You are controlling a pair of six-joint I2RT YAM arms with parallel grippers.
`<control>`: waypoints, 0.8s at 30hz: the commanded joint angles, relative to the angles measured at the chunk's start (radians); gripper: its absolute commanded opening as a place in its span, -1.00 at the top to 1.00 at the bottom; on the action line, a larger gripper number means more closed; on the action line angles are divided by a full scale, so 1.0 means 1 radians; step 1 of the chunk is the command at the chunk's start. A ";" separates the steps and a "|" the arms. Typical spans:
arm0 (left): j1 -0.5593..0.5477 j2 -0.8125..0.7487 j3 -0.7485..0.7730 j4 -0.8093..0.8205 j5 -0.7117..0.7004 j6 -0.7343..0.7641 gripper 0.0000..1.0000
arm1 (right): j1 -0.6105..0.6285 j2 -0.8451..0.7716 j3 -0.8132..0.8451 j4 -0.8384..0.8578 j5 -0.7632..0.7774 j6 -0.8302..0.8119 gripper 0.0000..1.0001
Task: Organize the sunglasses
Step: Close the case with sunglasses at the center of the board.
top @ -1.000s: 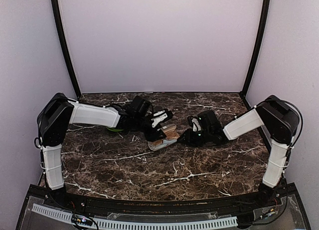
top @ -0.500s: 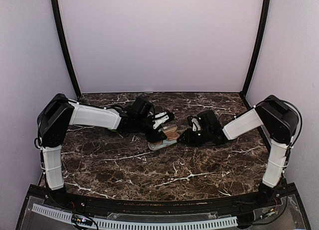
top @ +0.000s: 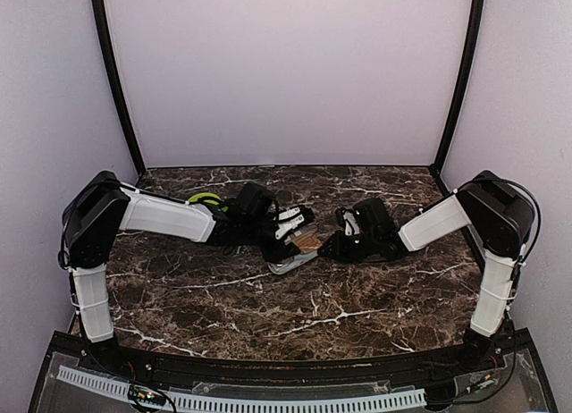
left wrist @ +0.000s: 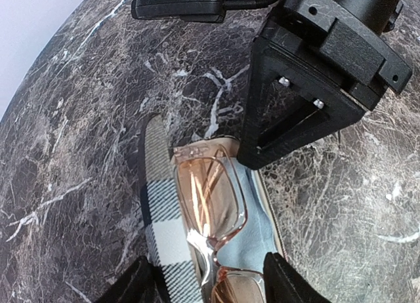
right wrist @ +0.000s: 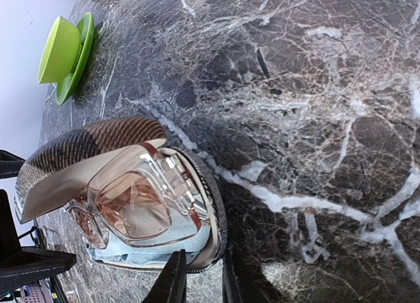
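Observation:
Clear-framed sunglasses (left wrist: 210, 198) with pinkish lenses lie on blue lining inside an open plaid case (left wrist: 164, 211), mid-table in the top view (top: 290, 263). My left gripper (left wrist: 210, 280) hangs over the case's near end, open, one finger outside the plaid lid and the other at the lining's edge. My right gripper (right wrist: 200, 277) is shut on the rim at the case's other end (right wrist: 220, 237). In the right wrist view the sunglasses (right wrist: 131, 204) sit under the raised brown plaid lid (right wrist: 85, 145). From above, both grippers, left (top: 288, 232) and right (top: 329, 246), meet at the case.
A bright green object (right wrist: 62, 54) sits near the back left of the dark marble table (top: 223, 297), behind my left forearm (top: 204, 198). Pale walls and black posts close in the sides and back.
My left arm has slid a little toward the front over the case, uncovering the green object behind it. The right jaws have narrowed onto the case rim.

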 commanded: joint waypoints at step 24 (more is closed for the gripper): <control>-0.105 0.008 -0.089 -0.029 -0.002 0.047 -0.20 | -0.002 0.047 0.040 -0.018 0.010 -0.007 0.62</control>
